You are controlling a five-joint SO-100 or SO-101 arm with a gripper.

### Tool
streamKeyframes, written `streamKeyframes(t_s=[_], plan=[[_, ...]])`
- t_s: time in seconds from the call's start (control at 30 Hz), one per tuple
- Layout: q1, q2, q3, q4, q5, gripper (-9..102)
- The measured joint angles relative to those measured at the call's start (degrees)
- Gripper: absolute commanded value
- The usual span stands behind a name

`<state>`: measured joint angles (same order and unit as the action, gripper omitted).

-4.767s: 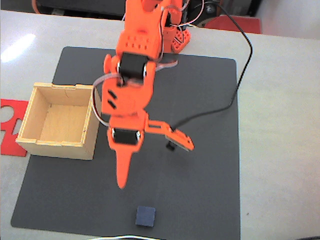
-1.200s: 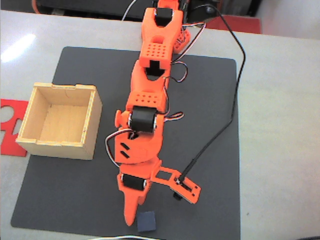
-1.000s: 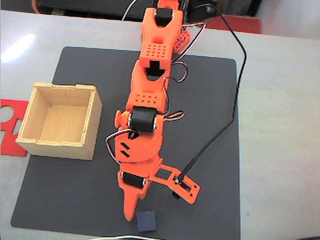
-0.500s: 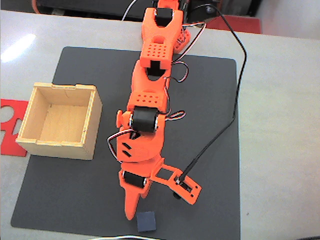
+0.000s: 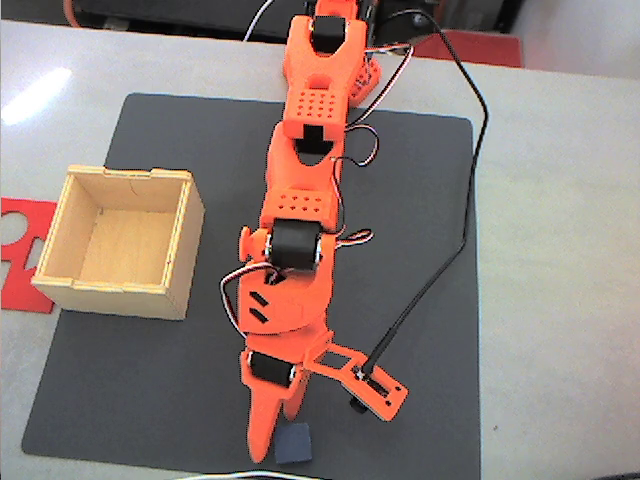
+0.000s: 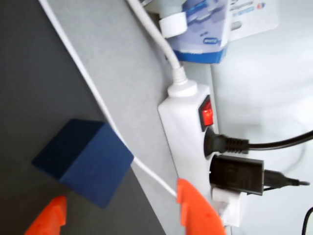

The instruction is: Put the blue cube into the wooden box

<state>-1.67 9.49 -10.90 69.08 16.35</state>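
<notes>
Cube point(image 6: 83, 159) — corner toward open gripper point(image 6: 124, 215).

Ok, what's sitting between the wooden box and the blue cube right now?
In the fixed view, dark mat and the gripper's left orange finger lie between the wooden box and the blue cube; the orange hand reaches the cube from above.

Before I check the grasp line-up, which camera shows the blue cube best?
The wrist view: the blue cube appears large, two faces visible, lying on the dark mat between the open gripper's orange fingertips. In the fixed view the cube is small at the mat's near edge, right beside the gripper.
</notes>
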Motion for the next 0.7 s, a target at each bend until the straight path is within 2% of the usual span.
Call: streamKeyframes(t_s=[0.13,0.4,0.7], plan=[[-0.1,-0.1,0.0,-0.4,-2.0,40],[-0.3,-0.1,0.0,-4.0,-5.2,42],[-3.4,1.6,0.0,-1.8,-5.3,43]])
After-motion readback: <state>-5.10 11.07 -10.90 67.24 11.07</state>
